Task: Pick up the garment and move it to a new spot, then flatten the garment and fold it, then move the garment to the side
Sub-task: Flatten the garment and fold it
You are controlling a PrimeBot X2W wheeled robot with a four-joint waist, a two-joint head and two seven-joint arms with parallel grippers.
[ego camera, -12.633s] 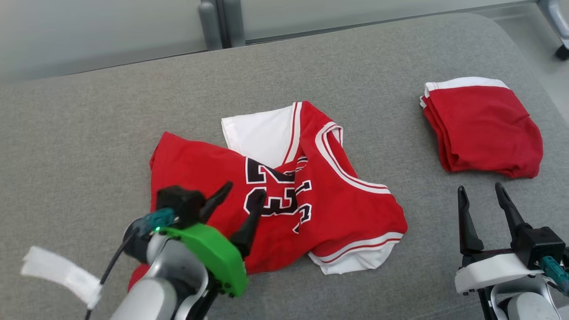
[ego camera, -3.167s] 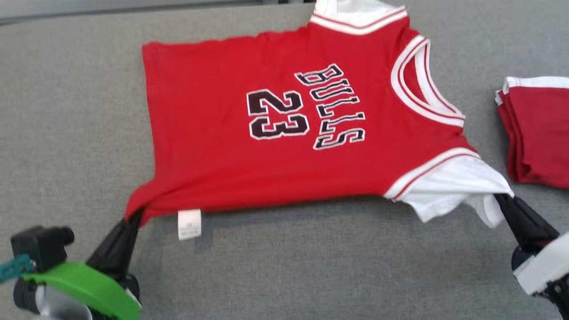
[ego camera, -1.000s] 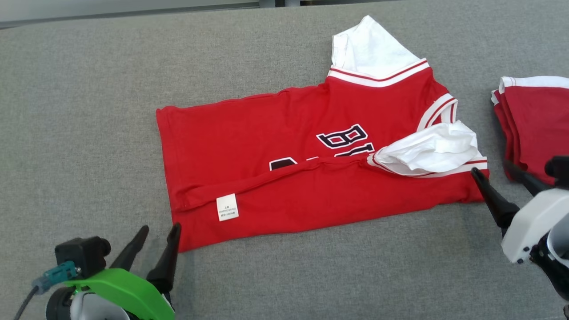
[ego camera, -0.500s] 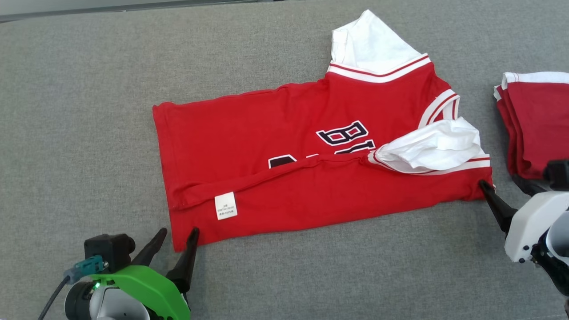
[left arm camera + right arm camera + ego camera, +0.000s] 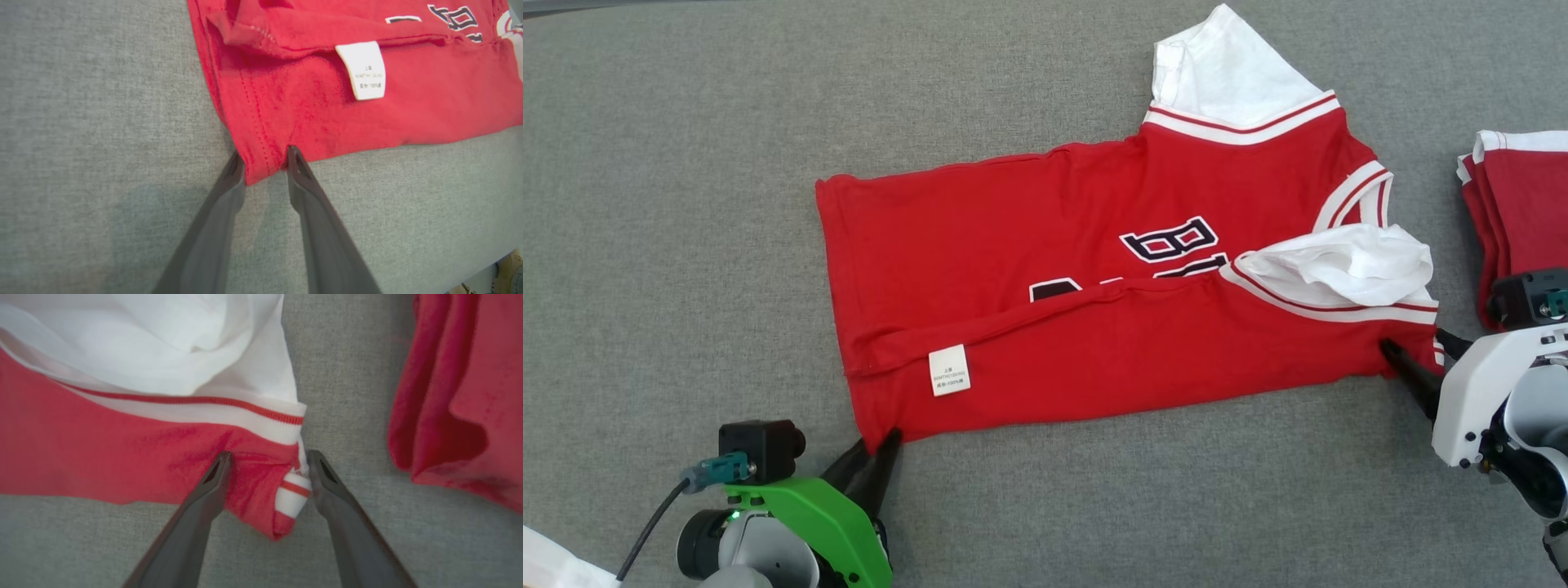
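Head view down onto garment, 2 wrist views close on corners

A grey woven upholstered surface lies under soft, even light, with only faint shadows.

— What is reading clearly on the jersey?
— A black letter "B", outlined in white, is showing on the red front. The letter after it is slipping under the folded-over edge, so I am not making it out.
— And the white tag?
— It is carrying a few lines of small grey print, but they are coming out too small to read.
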